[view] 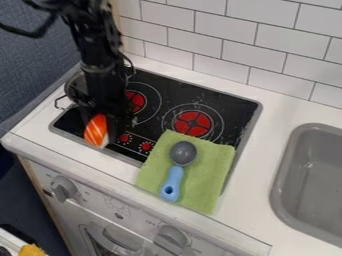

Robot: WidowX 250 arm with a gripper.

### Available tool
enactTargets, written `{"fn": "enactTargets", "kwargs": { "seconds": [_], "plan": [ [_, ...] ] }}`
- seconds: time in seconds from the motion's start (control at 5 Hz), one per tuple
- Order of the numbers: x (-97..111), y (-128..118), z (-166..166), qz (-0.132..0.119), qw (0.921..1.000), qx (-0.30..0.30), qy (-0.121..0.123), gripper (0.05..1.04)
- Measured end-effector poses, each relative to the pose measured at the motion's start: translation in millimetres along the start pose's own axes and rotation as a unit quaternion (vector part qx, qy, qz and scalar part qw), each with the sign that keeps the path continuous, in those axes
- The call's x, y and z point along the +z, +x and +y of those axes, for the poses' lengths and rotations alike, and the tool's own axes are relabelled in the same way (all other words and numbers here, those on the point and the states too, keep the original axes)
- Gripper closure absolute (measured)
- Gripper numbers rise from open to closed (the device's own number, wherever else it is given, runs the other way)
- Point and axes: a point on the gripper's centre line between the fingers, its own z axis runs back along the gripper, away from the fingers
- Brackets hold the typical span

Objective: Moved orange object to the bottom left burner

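1. The orange-striped toy sushi (97, 132) is at the cooktop's (224, 102) front-left edge, beneath the gripper (102, 113); opening and grip can't be told.
2. Probably light, slightly soft; pinch mid-body.

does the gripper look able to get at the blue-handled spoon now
Probably yes: the spoon lies uncovered on the green cloth, nothing standing in between, though the gripper is at the orange object and may be holding it.
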Motion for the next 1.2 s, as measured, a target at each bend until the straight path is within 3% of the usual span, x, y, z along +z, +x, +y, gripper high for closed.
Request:
{"fn": "enactTargets", "kwargs": {
  "seconds": [0.2,0.4,0.6,0.8,1.0,1.2],
  "plan": [
    [-9.5,3.5,3.4,0.013,0.9999,0.005,0.005,0.503],
    [-10.3,5.6,3.7,0.015,0.9998,0.000,0.009,0.428],
    [-9.2,4.9,3.2,0.013,0.9999,0.001,0.010,0.159],
    [12.0,6.3,-4.2,-0.020,0.9997,-0.007,0.010,0.074],
    [44.5,7.1,-7.9,-0.059,0.9982,-0.005,0.009,0.078],
    [50.4,8.5,-15.8,-0.065,0.9977,-0.016,0.004,0.083]
  ]
}}
